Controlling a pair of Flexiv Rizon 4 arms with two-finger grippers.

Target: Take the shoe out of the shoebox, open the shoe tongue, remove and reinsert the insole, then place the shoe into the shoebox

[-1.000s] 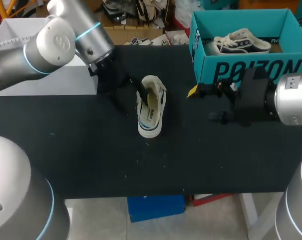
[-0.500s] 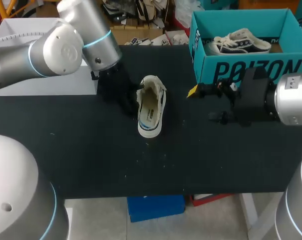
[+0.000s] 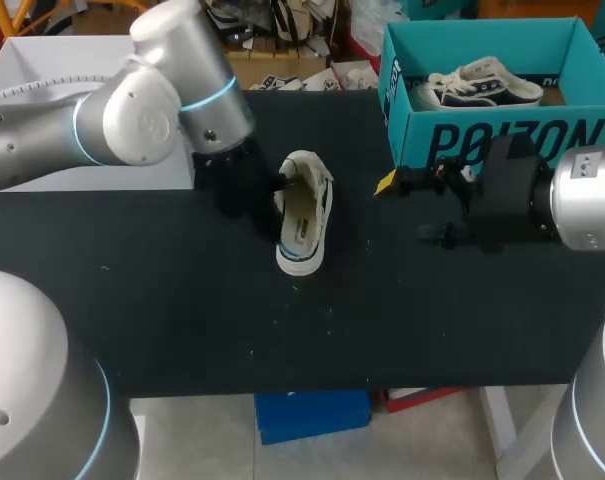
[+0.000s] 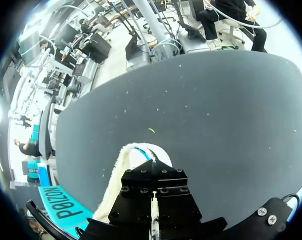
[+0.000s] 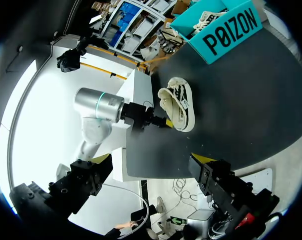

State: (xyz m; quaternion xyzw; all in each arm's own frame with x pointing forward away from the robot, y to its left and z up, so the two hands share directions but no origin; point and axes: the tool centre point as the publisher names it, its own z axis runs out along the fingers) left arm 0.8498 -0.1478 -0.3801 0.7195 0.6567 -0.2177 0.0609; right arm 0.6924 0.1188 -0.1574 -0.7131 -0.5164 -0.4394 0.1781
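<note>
The black tabletop carries all the items of the task.

1. Shoe. A white low sneaker with a dark side panel stands sole-down near the middle of the tabletop, outside the shoebox. Its toe points toward the far edge and its heel toward the near edge. The opening faces up, and a pale insole shows inside it. In the left wrist view, the fleecy cream lining of the collar lies directly under the tool body.

2. Left tool. The left tool comes in from the left side and sits against the far half of the sneaker, at the collar. In the right wrist view it meets the shoe at the same edge. Its fingers are together.

3. Right tool. The right tool hangs to the right of the sneaker, well apart from it, just in front of the shoebox. Its two fingers stand apart with nothing between them.

4. Shoebox. The teal shoebox stands at the far right of the tabletop, open at the top. A second sneaker, white with dark panels, lies inside it.

5. A white box sits at the far left.
</note>
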